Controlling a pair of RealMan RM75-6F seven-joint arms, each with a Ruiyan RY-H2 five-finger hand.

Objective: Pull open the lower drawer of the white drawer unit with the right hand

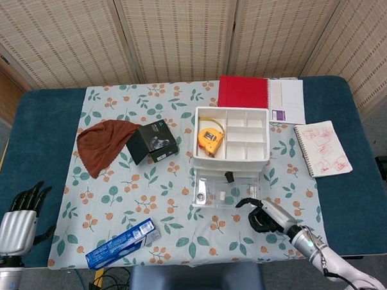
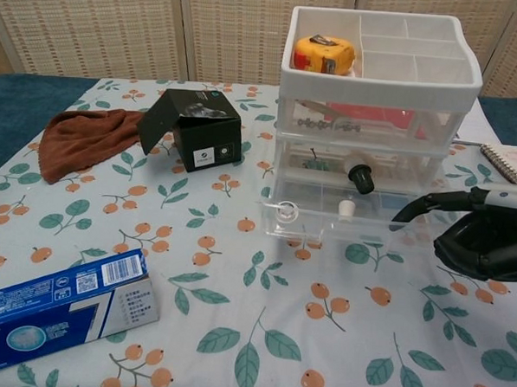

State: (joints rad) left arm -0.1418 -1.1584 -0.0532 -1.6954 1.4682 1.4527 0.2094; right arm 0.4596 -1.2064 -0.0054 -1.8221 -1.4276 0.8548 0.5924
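Note:
The white drawer unit (image 1: 247, 144) (image 2: 377, 78) stands right of the table's middle. Its clear lower drawer (image 1: 212, 197) (image 2: 318, 216) is pulled well out toward me. A small black piece (image 2: 360, 176) and small white bits lie inside. My right hand (image 1: 265, 214) (image 2: 483, 242) is at the drawer's front right corner. One finger reaches to the drawer's front edge and the rest curl in. My left hand (image 1: 20, 220) rests far off at the table's left front edge, fingers straight, holding nothing.
A yellow tape measure (image 1: 208, 139) (image 2: 325, 54) sits in the unit's top tray. Left of the unit are a black box (image 1: 153, 141) (image 2: 197, 130) and a brown cloth (image 1: 103, 144). A blue carton (image 1: 124, 242) (image 2: 53, 313) lies front left. Notebooks (image 1: 322, 149) lie right and behind.

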